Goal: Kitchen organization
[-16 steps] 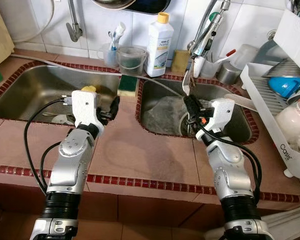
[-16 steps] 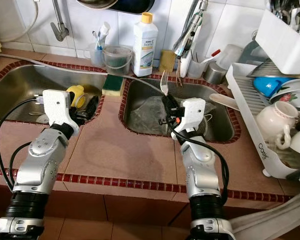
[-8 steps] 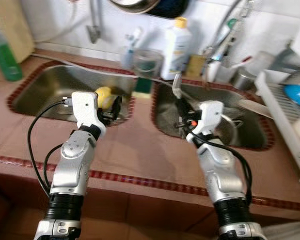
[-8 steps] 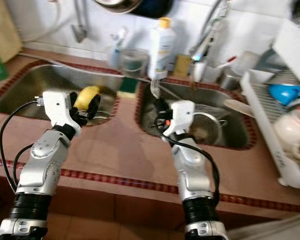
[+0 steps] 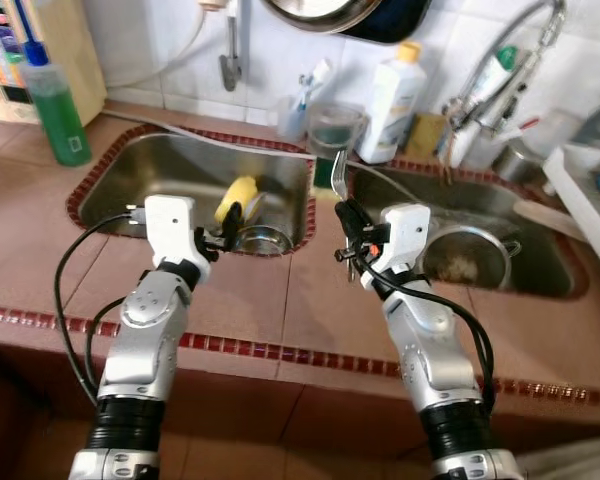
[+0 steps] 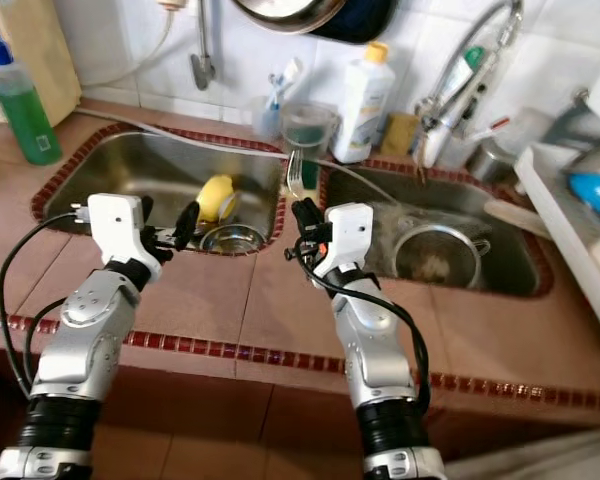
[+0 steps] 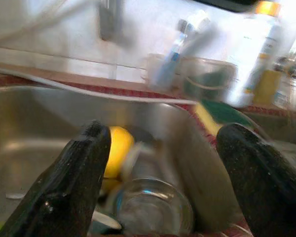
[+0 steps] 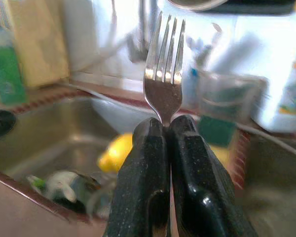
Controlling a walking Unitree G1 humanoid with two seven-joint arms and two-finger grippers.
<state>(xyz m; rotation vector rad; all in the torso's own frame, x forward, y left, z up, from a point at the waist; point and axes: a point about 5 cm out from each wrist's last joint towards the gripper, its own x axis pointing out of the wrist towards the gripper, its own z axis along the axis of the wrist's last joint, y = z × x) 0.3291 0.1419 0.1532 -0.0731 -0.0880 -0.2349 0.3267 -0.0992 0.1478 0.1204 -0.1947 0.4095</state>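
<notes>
Your right gripper (image 5: 346,214) is clamped on a fork (image 8: 164,74) by the neck, tines up, above the counter strip between the two sinks. It looks light, stiff and slick, so it may pivot; a grip lower on the handle would likely steady it. Your left gripper (image 7: 163,163) gapes wide over the left sink (image 5: 170,170).

Sinks (image 5: 170,175): two
Forks (image 8: 164,74): one
Green bottles (image 5: 55,115): one
White bottles (image 5: 388,90): one
Claws (image 7: 163,163): two
</notes>
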